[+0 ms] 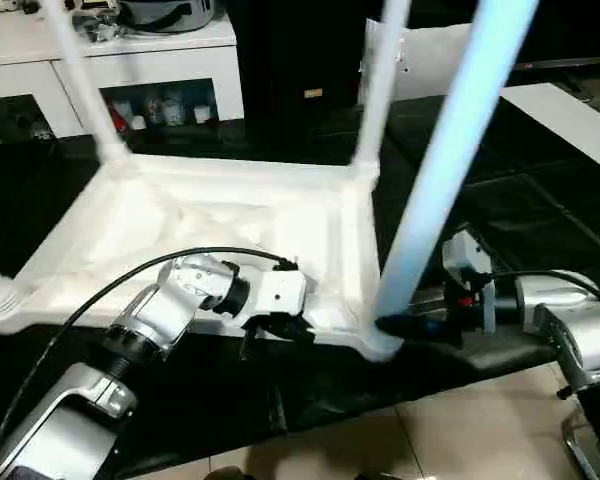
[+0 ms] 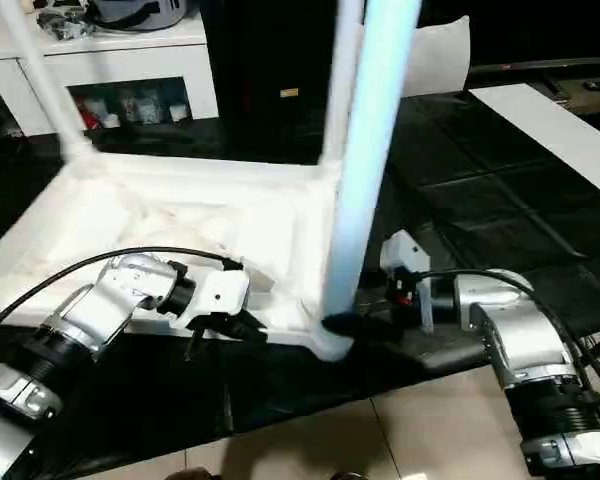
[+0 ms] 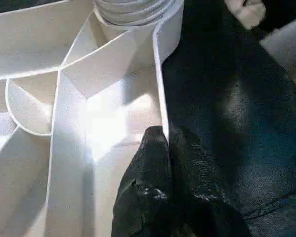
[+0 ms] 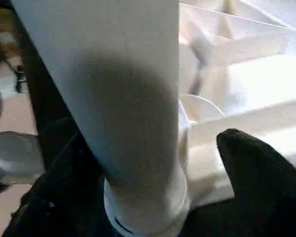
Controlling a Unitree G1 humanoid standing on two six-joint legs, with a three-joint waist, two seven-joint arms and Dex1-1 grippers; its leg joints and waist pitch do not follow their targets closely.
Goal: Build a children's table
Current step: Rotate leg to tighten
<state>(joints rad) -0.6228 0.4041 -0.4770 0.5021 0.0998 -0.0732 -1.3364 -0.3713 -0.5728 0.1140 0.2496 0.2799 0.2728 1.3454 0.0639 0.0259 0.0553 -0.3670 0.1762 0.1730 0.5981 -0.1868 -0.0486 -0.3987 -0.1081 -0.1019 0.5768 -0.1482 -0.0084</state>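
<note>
Left tool [image 3: 160, 148] pinching tabletop rim [image 3: 160, 74], right tool [image 4: 153, 163] spread around near leg [image 4: 118, 98] base

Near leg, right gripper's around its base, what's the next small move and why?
Probably close the right gripper on the near leg and twist it home: its fingers straddle the base openly, while the left gripper pinches the tabletop rim.

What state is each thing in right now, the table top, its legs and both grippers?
Table top: upside down, ribbed underside up.
Near-right leg: upright in its corner socket.
Two far legs: upright in their sockets.
Left gripper: shut on the table top's rim.
Right gripper: fingers straddling the near-right leg's base.
</note>
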